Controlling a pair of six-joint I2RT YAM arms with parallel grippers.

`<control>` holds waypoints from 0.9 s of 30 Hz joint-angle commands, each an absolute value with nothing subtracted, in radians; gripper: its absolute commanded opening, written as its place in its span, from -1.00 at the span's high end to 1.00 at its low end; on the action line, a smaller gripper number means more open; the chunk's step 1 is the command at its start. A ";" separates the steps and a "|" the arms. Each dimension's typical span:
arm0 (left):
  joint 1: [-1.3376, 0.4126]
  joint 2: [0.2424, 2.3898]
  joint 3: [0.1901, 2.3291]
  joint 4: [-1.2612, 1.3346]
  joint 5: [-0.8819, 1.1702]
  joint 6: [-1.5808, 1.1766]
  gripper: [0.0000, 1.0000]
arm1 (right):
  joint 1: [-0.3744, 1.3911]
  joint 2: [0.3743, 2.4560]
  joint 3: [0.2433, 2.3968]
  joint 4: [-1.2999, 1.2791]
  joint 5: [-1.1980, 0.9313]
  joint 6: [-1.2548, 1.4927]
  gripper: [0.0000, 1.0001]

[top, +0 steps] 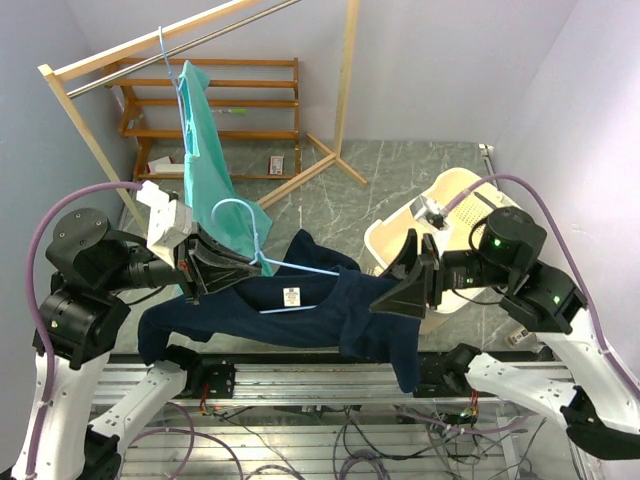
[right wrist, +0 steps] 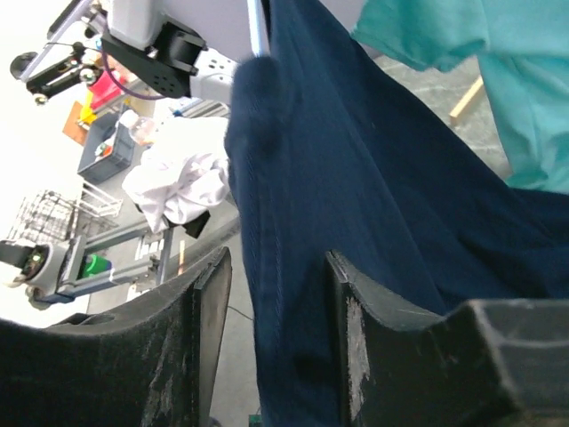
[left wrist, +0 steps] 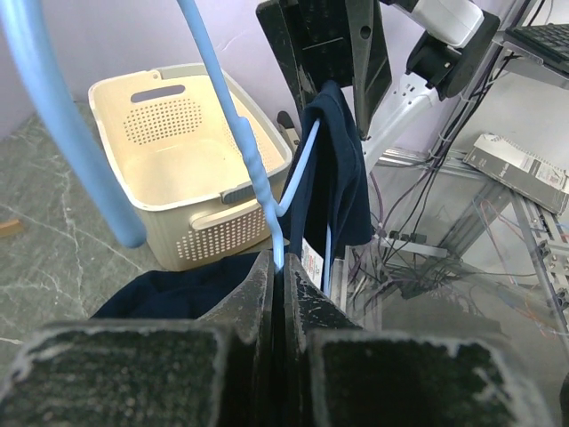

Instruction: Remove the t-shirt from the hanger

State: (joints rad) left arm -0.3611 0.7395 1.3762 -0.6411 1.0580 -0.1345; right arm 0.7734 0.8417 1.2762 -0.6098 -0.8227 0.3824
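A navy t-shirt [top: 320,320] hangs on a light blue hanger [top: 300,268] held up between the two arms. My left gripper [top: 245,270] is shut on the hanger just below its hook. In the left wrist view the jaws [left wrist: 278,260] pinch the blue wire [left wrist: 253,169], and the shirt [left wrist: 342,169] drapes off the hanger's far end. My right gripper [top: 395,280] sits at the shirt's right shoulder. In the right wrist view its jaws [right wrist: 276,267] are open with navy fabric [right wrist: 356,178] between them.
A teal shirt [top: 205,150] hangs on another hanger from the wooden rack [top: 210,100] at the back left. A cream laundry basket [top: 455,185] stands on the floor behind the right arm and also shows in the left wrist view [left wrist: 178,142]. A metal frame runs along the near edge.
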 commanded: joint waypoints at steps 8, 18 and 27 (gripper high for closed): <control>-0.365 0.698 1.394 -0.629 1.069 -0.124 0.86 | 0.773 0.698 1.249 -0.819 -0.567 0.322 0.46; -0.365 0.694 1.428 -0.643 1.021 -0.121 0.86 | 0.774 0.627 1.357 -1.026 -0.098 0.383 1.00; -0.365 0.668 1.387 -0.473 0.989 -0.248 0.86 | 0.774 0.580 1.341 -1.143 0.024 0.464 1.00</control>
State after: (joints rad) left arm -0.3618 0.6998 1.3853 -0.6014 1.0164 -0.1753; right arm 0.7765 0.5976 1.3594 -1.0443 -0.0734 0.4343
